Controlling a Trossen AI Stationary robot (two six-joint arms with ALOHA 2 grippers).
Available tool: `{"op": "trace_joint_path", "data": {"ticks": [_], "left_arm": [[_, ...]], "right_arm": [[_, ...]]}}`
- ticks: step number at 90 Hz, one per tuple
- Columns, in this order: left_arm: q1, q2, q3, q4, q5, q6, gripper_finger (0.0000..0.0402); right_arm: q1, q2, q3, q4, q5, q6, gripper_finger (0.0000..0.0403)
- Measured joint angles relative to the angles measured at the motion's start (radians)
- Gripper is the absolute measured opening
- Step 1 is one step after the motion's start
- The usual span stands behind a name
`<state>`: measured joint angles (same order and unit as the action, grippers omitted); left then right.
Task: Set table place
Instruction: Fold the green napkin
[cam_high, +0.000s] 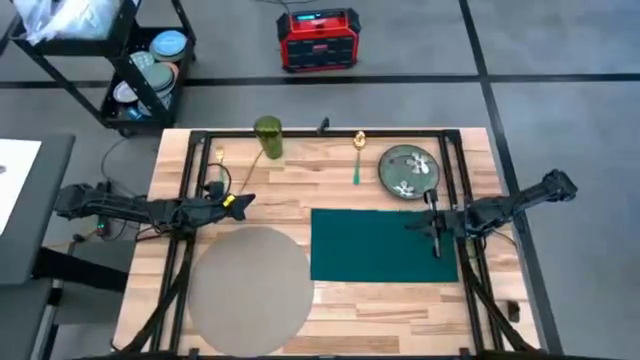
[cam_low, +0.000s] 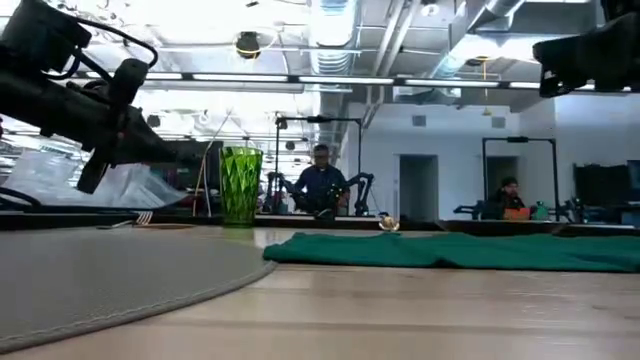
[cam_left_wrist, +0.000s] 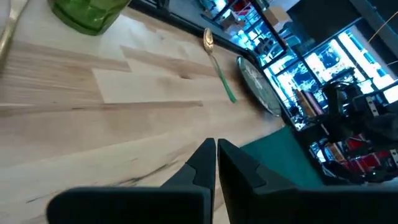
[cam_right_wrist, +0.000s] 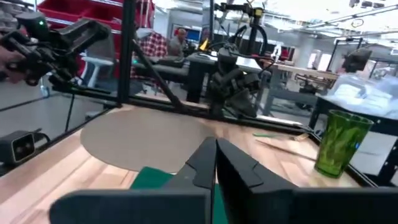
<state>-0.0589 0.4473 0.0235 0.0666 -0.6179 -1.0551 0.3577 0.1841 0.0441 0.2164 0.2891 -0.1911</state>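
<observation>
High view shows you the round mat (cam_high: 250, 290) at the desk's (cam_high: 330, 300) near-left corner; left gripper (cam_high: 243, 201) and right gripper (cam_high: 433, 229) both hover clenched, empty.

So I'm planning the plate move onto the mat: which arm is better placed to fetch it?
Right. The right hand hovers just below the plate, while the left hand sits across the table.

Bare table (cam_high: 290, 185) lies between the round place (cam_high: 250, 290), green cloth (cam_high: 385, 245) and glass (cam_high: 268, 137).
</observation>
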Motion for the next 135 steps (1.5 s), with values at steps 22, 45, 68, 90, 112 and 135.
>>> {"op": "trace_joint_path", "data": {"ticks": [22,45,68,90,112,135], "left_arm": [[0.0,0.0,0.009,0.256,0.078,0.276,0.0],[0.0,0.055,0.311,0.203,0.097,0.592,0.0],[0.019,0.344,0.639,0.029,0.209,0.616,0.0],[0.063,0.742,0.847,0.029,0.322,0.624,0.0],[0.081,0.986,0.96,0.028,0.362,0.523,0.0],[0.08,1.033,0.989,0.06,0.506,0.509,0.0]], "right_arm": [[0.023,0.0,0.0,0.038,-0.11,0.266,0.0],[0.039,-0.001,0.001,0.169,-0.108,0.873,0.0],[0.039,-0.002,0.002,0.259,-0.022,0.95,0.0],[0.038,-0.002,0.002,0.383,0.032,1.003,0.0],[0.034,-0.001,0.002,0.344,0.07,0.968,0.0],[-0.01,0.001,0.002,0.233,0.124,0.877,0.0]]}}
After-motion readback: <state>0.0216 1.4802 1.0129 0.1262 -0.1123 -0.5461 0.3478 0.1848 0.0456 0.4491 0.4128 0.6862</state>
